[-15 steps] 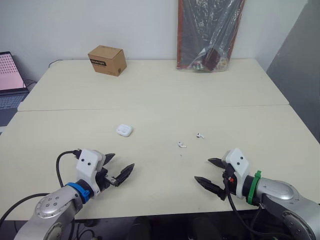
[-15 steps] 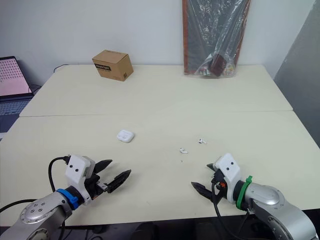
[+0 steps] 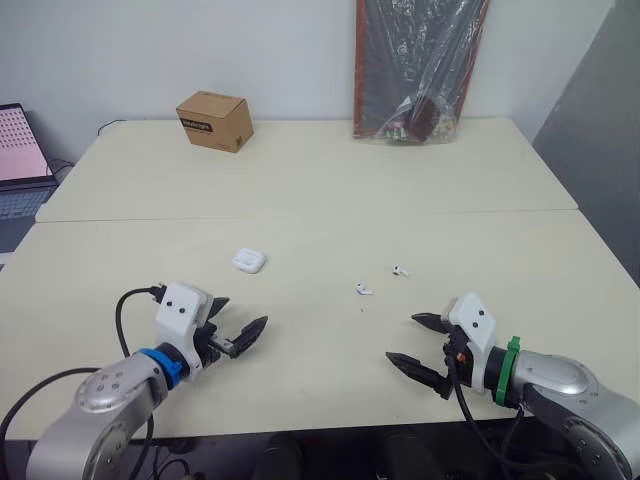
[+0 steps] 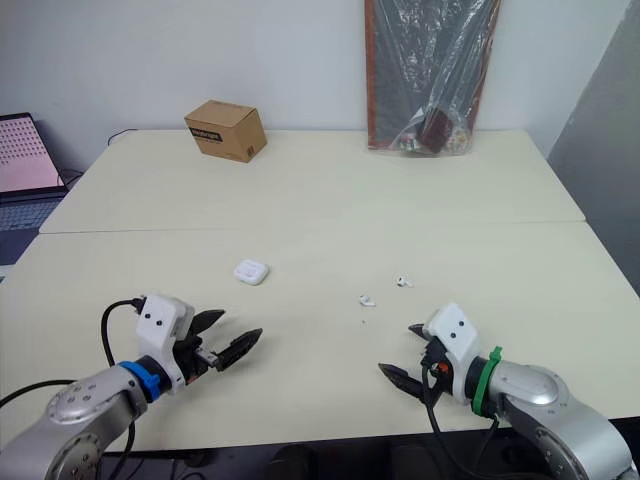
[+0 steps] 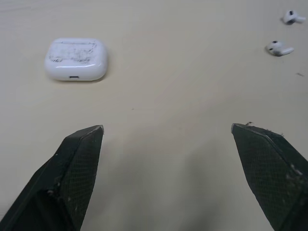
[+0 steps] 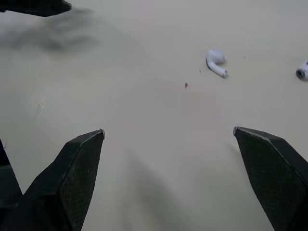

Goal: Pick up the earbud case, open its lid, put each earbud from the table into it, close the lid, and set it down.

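Observation:
A white earbud case (image 3: 248, 261) lies shut on the cream table (image 3: 300, 190), left of centre; the left wrist view shows the case (image 5: 76, 59) lying flat ahead of the fingers. Two white earbuds rest to its right: one earbud (image 3: 363, 289) nearer me, the other earbud (image 3: 400, 270) a little farther right. My left gripper (image 3: 238, 319) hovers open and empty near the front edge, short of the case. My right gripper (image 3: 407, 340) is open and empty at the front right, short of the earbuds; the nearer earbud (image 6: 215, 62) lies ahead of it.
A brown cardboard box (image 3: 213, 120) stands at the back left. A dark plastic-wrapped package (image 3: 420, 65) leans against the wall at the back. A laptop (image 3: 20, 160) sits at the far left. A seam (image 3: 300, 215) runs across the table.
My left gripper has moved slightly forward toward the case. The right gripper has barely shifted. Case and earbuds lie where they were.

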